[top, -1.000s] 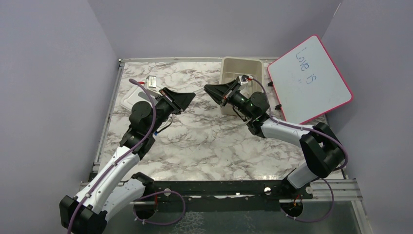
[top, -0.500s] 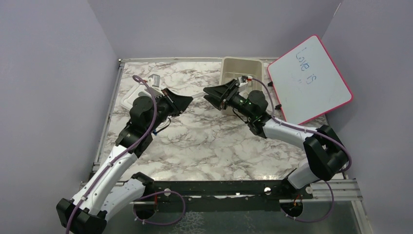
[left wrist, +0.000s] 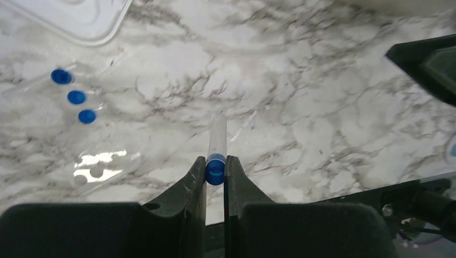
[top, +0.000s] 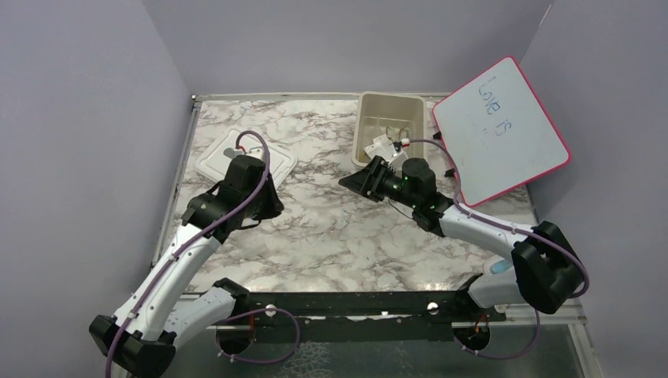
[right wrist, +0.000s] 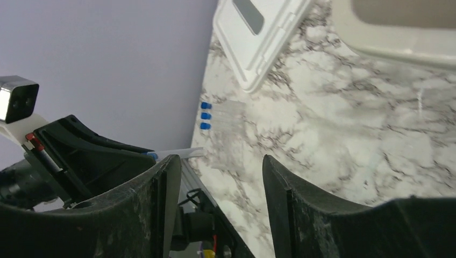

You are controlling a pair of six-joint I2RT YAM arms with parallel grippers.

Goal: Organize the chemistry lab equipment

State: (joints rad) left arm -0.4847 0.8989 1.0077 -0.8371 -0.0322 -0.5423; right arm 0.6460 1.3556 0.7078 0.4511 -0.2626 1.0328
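A thin blue-capped clear tube [left wrist: 217, 141] sits at bottom centre of the left wrist view, its cap pinched between the narrow jaws of the left gripper [left wrist: 215, 164]. Three blue-capped tubes [left wrist: 76, 97] stand in a clear rack at that frame's left, below the white lid [left wrist: 80, 21]. The right gripper [right wrist: 220, 161] gapes wide, holding nothing.

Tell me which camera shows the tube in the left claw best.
Left wrist: the clear tube sits mid-frame, pinched by its blue end in the left claw. Right wrist shows it small and sideways, sticking out of that claw. The top camera does not show it.
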